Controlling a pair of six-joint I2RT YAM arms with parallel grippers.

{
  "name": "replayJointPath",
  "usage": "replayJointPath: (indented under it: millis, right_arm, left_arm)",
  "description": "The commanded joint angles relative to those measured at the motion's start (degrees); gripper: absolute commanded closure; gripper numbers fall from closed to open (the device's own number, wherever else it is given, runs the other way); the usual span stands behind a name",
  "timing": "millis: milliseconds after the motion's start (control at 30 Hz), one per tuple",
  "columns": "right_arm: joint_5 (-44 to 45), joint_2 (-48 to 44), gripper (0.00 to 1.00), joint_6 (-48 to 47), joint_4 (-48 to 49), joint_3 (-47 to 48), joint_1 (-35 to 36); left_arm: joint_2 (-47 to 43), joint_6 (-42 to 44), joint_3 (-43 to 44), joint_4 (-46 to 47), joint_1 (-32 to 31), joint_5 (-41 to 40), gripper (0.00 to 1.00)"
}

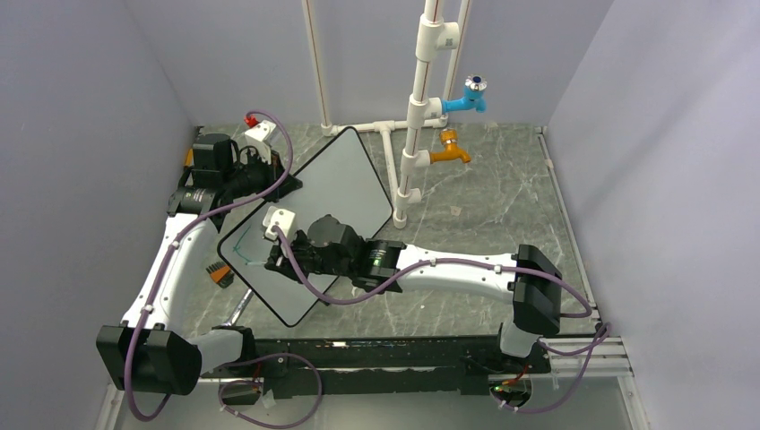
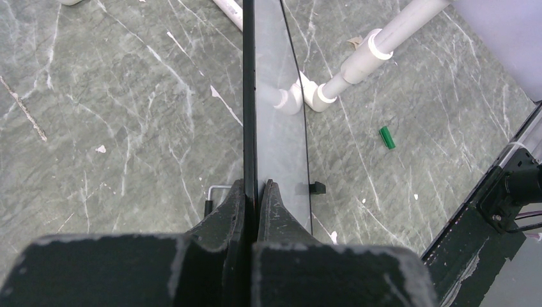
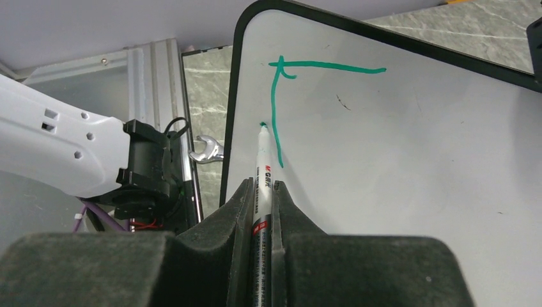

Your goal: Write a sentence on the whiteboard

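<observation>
The whiteboard lies tilted across the table's left half. It shows edge-on in the left wrist view and fills the right wrist view. My left gripper is shut on the board's far left rim. My right gripper is shut on a white marker with a green tip, which touches or hovers just off the board near its left corner. The sentence is only two long green strokes crossing near their ends, with a small hook there and a small mark at the marker's tip.
White pipes with a blue tap and an orange tap stand behind the board. A green cap lies on the marble table. A wrench and an orange-black tool lie near the board's near edge.
</observation>
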Motion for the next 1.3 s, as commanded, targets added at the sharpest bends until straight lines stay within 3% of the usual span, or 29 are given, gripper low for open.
replayJointPath:
  millis: [0,1000,1267]
  right_arm:
    - [3.4,-0.7,1.0,-0.1,3.3,1.0,-1.5]
    - [11.3,-1.1,1.0,-3.3,-0.4,3.7,-4.2]
    - [10.6,-5.4,1.0,-2.6,-0.5,1.8,-4.1]
  left_arm:
    - [0.8,8.0,-2.2,-3.8,-0.3,-8.7,1.0]
    - [1.0,8.3,-2.4,-4.0,-0.4,-9.3,1.0]
    - [1.1,8.3,-2.5,-3.8,-0.4,-10.2,1.0]
